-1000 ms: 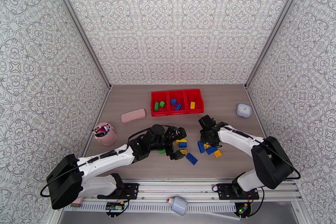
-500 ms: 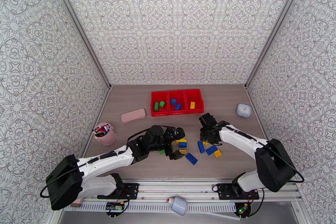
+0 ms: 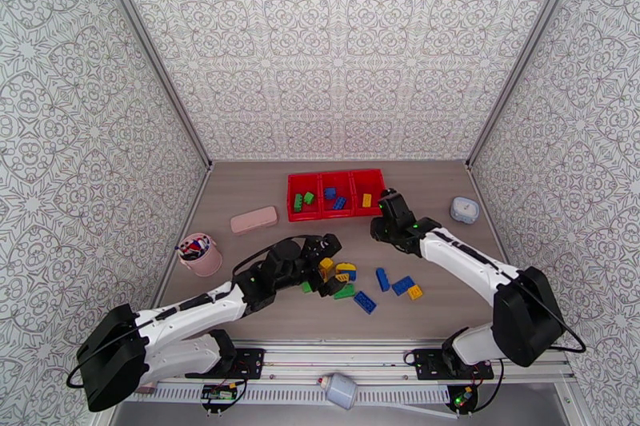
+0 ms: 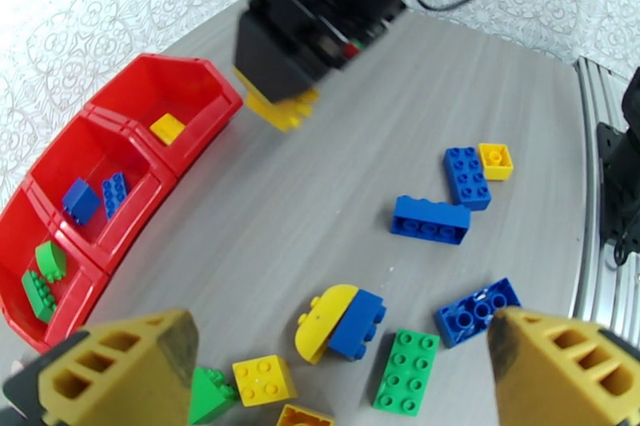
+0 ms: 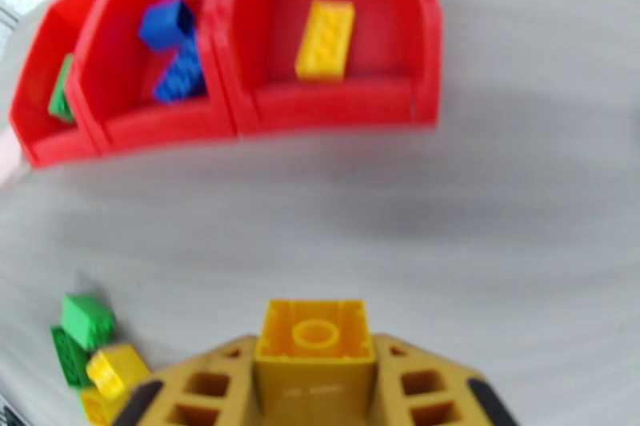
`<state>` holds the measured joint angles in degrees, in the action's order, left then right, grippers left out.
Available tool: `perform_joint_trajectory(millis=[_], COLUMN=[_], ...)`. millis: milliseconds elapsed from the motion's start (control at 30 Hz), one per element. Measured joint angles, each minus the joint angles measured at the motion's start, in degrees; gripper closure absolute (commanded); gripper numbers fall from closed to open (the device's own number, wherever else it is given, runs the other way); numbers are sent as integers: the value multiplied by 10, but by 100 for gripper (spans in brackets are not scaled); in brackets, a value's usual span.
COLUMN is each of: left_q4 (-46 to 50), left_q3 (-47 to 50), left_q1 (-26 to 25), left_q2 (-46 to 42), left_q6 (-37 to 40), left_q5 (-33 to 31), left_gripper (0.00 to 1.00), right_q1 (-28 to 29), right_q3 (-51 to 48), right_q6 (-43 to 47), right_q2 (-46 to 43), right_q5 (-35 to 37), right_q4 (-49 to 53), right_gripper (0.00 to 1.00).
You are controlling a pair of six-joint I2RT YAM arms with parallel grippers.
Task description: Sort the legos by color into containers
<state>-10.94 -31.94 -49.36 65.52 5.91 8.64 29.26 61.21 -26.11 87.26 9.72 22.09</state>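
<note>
My right gripper [image 3: 385, 209] is shut on a yellow lego [image 5: 316, 333] and hangs just in front of the right end of the red containers [image 3: 337, 180]. In the left wrist view the right gripper [image 4: 282, 96] carries that yellow lego [image 4: 282, 110] above the table. The bins hold green legos [image 3: 302, 200], blue legos [image 3: 334, 197] and one yellow lego [image 3: 366, 200]. My left gripper [image 3: 328, 266] stands open over the loose pile, its fingers [image 4: 120, 372] wide apart. Below it lie a green brick [image 4: 408, 372], a yellow-and-blue pair [image 4: 340, 324] and blue bricks [image 4: 430, 220].
A pink cup of pens [image 3: 200, 254] and a pink case [image 3: 254, 220] sit at the left. A small white box [image 3: 464, 209] stands at the right by the wall. More blue and yellow bricks [image 3: 402, 285] lie between the arms.
My right gripper closed on a yellow lego at the pile, lifted it and moved back toward the right bin. The left arm shifted slightly left, still open.
</note>
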Motion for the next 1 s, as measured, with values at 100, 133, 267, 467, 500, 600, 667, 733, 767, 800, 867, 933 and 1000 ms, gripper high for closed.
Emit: perform_joint_trajectory(millis=[100, 133, 267, 467, 500, 600, 667, 733, 767, 800, 867, 933, 1000], left_q4=[0, 0, 1, 4, 5, 5, 5, 10, 13, 16, 22, 29, 41], left_q3=[3, 4, 7, 7, 7, 10, 14, 14, 14, 14, 14, 14, 14], left_q1=[0, 0, 1, 1, 1, 2, 2, 2, 3, 3, 4, 5, 8], left_q2=[-6, -7, -10, -16, -18, -26, -28, -28, -29, -29, -30, -33, -40], left_q6=[-5, -6, -14, -19, -21, -25, -28, -29, -30, -30, -32, -34, -37], left_q5=[-10, -11, -15, -15, -16, -19, -22, -26, -28, -30, -33, -38, -43], left_gripper=[0, 0, 0, 0, 0, 0, 0, 0, 0, 0, 0, 0, 0], right_q1=[-16, -21, -42, -68, -70, -75, -75, -75, -75, -75, -75, -75, -75], right_q3=[39, 51, 113, 199, 210, 238, 254, 267, 271, 271, 271, 269, 256], right_q6=[20, 25, 46, 67, 71, 82, 91, 97, 99, 101, 105, 107, 111], right_q2=[42, 56, 122, 216, 229, 261, 277, 290, 294, 294, 294, 290, 276], right_q5=[1, 1, -10, -28, -29, -30, -30, -30, -30, -30, -30, -30, -34], right_q4=[-28, -35, -60, -72, -73, -73, -73, -73, -73, -73, -75, -79, -80], right_gripper=[70, 70, 70, 70, 70, 70, 70, 68, 65, 60, 52, 43, 33])
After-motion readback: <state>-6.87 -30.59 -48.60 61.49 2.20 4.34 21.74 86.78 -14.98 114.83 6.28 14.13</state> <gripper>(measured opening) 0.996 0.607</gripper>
